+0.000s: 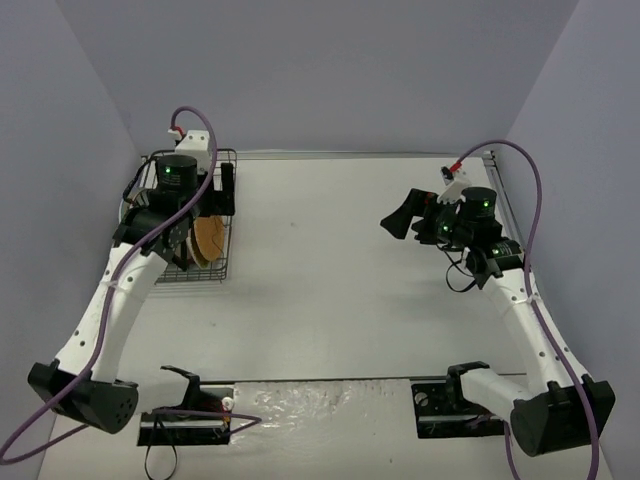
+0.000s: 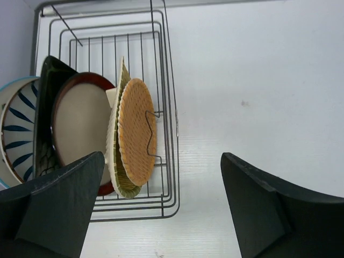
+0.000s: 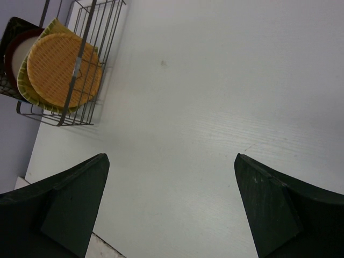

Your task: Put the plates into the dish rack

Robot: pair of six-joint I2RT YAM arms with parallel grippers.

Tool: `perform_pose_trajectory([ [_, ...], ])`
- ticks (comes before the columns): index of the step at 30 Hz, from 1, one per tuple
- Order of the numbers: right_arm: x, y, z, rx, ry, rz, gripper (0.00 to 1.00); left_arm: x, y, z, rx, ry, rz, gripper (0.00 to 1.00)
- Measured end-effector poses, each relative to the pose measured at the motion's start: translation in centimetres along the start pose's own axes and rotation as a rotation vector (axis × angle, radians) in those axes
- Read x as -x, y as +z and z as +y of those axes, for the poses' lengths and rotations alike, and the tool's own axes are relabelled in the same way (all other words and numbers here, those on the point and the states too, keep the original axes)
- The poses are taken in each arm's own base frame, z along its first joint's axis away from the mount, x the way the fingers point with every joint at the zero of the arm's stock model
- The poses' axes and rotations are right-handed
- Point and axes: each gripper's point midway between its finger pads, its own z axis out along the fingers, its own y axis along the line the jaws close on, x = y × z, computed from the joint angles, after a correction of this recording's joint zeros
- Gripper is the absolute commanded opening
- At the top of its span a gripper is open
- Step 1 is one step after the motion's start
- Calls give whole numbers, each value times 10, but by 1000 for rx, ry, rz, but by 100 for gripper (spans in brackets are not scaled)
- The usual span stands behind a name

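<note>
The dish rack (image 1: pixel 226 214) sits at the far left of the white surface (image 1: pixel 340 260), close to the left wall. It is a rectangular basket of thin black wire with a grid floor and low, layered wire sides.

In the left wrist view the plates stand on edge inside the rack (image 2: pixel 174 161), packed side by side at its near end. Nearest the open surface is the orange plate (image 2: pixel 137 131), round, with a fine woven-looking texture, and a bent wire prong crosses its face. Just behind it leans the yellow-green plate (image 2: pixel 122 180), oblong with ribbed stripes, its pointed tip rising above the orange one. Next comes the cream plate (image 2: pixel 80 126), round with a dark red rim. Then there is the dark plate (image 2: pixel 47 123), squarish and glossy with a faint line pattern. Beyond it is the white plate (image 2: pixel 16 129), with dark radial stripes, and farthest left is another plate with a pale blue edge. A small pale sliver shows between the cream and yellow-green plates; what it belongs to cannot be told.

The left pincer (image 2: pixel 161 177) hangs above the rack's near end, its fingers spread wide with nothing between them.

The right pincer (image 3: pixel 172 161) is over bare surface well to the right, likewise spread wide and holding nothing. From its view the orange plate (image 3: pixel 62 70) faces outward through the rack's wires (image 3: pixel 91 21).
</note>
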Motion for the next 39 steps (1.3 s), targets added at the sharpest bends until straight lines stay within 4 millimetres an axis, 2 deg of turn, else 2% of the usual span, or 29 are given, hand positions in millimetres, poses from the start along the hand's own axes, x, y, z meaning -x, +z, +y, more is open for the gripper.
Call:
perform_pose_trajectory([
  [4, 35, -24, 9, -47, -86, -106, 100, 21, -45, 7, -19, -26, -96, 97],
  [9, 70, -64, 16, -131, -180, -246, 100, 25, -104, 27, 4, -44, -185, 97],
  [12, 82, -95, 16, -200, -224, -332, 100, 18, -135, 40, 21, -55, -218, 97],
  [18, 98, -147, 24, -265, -266, -478, 100, -14, -176, 59, 54, -78, -266, 97],
  [22, 100, -157, 20, -306, -290, -493, 100, -39, -183, 67, 78, -83, -242, 97],
  [28, 89, -166, 13, -374, -333, -471, 100, -72, -193, 79, 121, -78, -172, 97],
  [34, 86, -180, 15, -391, -357, -496, 100, -92, -209, 90, 156, -99, -162, 97],
  [39, 85, -180, 16, -393, -366, -494, 100, -105, -217, 95, 173, -108, -142, 97],
])
